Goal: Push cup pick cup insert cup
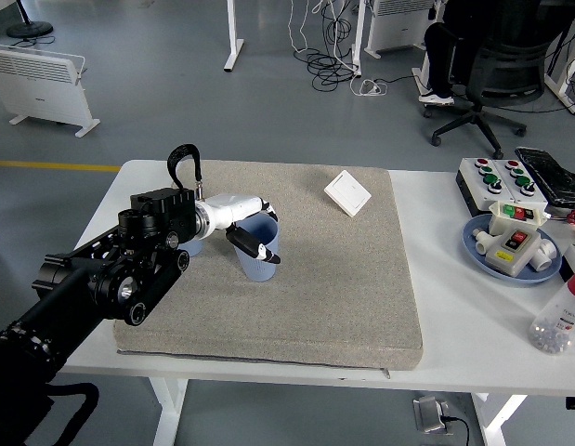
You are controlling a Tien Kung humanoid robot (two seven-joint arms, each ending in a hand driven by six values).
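Rough grey felt mat (pixel 343 279), opaque plastic cup (pixel 257 262)

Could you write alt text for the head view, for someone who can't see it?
A black robot arm reaches in from the left, and its white robot hand closes around a blue cup standing on a grey mat. A second blue cup shows partly behind the arm. A white switch plate lies near the mat's far edge.
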